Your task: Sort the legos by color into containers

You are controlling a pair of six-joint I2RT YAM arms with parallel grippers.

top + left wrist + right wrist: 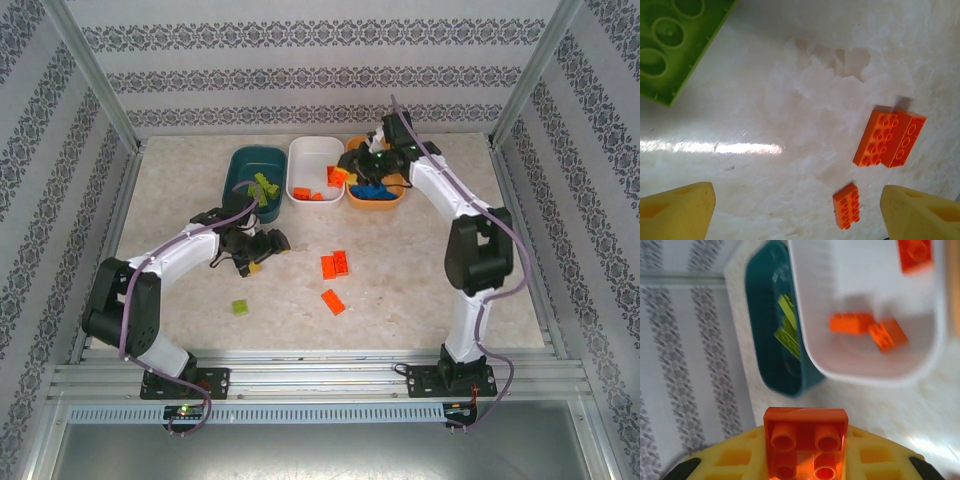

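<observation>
Wallpaper (690, 340) behind, right wrist view reveals clamped orange brick (806, 442).

Your tabletop (740, 190) reads marble-patterned, smooth and glossy, with a bright glare streak. Lime green brick (675, 45) and loose orange bricks (888, 138): hard, shiny plastic. The left gripper (797, 200) has yellow fingers (675, 212) of matt plastic. Two-by-two orange brick (806, 440), glossy studs. White bin (865, 375) and teal bin (765, 350): smooth plastic, soft sheen. Frame rails (320, 375): bare ribbed metal.
</observation>
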